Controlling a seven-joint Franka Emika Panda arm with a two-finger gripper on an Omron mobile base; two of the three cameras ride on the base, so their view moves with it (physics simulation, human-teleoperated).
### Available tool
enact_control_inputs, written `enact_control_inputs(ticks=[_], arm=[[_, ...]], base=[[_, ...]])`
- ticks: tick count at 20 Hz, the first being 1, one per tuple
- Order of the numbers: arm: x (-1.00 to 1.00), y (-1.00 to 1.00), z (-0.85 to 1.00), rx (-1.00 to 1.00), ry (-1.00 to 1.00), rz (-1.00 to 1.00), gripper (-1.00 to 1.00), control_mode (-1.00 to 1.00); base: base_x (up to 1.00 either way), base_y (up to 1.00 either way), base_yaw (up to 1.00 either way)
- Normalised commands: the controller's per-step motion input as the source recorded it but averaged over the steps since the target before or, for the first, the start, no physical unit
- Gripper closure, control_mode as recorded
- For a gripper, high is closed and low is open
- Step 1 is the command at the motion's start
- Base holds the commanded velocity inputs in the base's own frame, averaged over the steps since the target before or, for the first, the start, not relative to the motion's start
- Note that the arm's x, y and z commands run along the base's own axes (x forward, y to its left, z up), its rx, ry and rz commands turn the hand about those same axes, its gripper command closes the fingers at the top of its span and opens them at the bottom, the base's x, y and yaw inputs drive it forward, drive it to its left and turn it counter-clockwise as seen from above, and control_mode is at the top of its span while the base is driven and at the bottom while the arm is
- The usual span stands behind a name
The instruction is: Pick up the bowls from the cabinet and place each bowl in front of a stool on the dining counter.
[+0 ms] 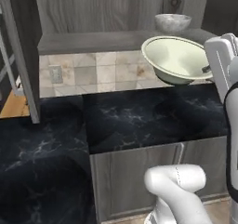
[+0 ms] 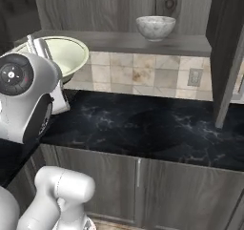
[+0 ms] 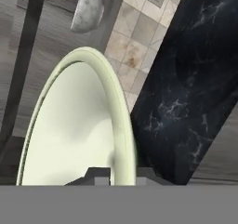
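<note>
**Cream bowl coming off the shelf, marble bowl waiting**

The cream bowl is hanging in the air just in front of the cabinet shelf, tilted so its open side is facing the room, with the black bench lying below it. The pincer is clamped on the bowl's rim, one fingertip inside and one outside, as the hand view is showing. The marble bowl is sitting upright on the same shelf, further back than the cream one and apart from it.

The step in hand looks like carrying the cream bowl away from the shelf toward the dining counter. Doing it well probably means drawing the bowl clear of the shelf edge, keeping the rim grip steady so the bowl is not swinging or slipping, and levelling it before setting it down.

The bowl's foot is facing away and hard to make out. In the left base view the robot's own white arm is covering the rim where it is gripped. How deep the fingertips are sitting on the rim is cut off at the bottom of the hand view.
</note>
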Motion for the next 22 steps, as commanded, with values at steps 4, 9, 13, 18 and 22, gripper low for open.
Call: enact_control_inputs(ticks=[4,9,13,18,22], arm=[[0.0,0.0,0.0,0.0,0.0,0.0,1.0,1.0],[0.0,0.0,0.0,0.0,0.0,0.0,1.0,1.0],[0.0,0.0,0.0,0.0,0.0,0.0,1.0,1.0],[0.0,0.0,0.0,0.0,0.0,0.0,1.0,1.0],[0.0,0.0,0.0,0.0,0.0,0.0,1.0,1.0]], base=[[-1.0,-0.19,-0.05],[-0.98,-0.45,-0.22],[-0.85,-0.61,-0.35],[-0.77,-0.52,-0.39],[-0.53,-0.48,-0.44]])
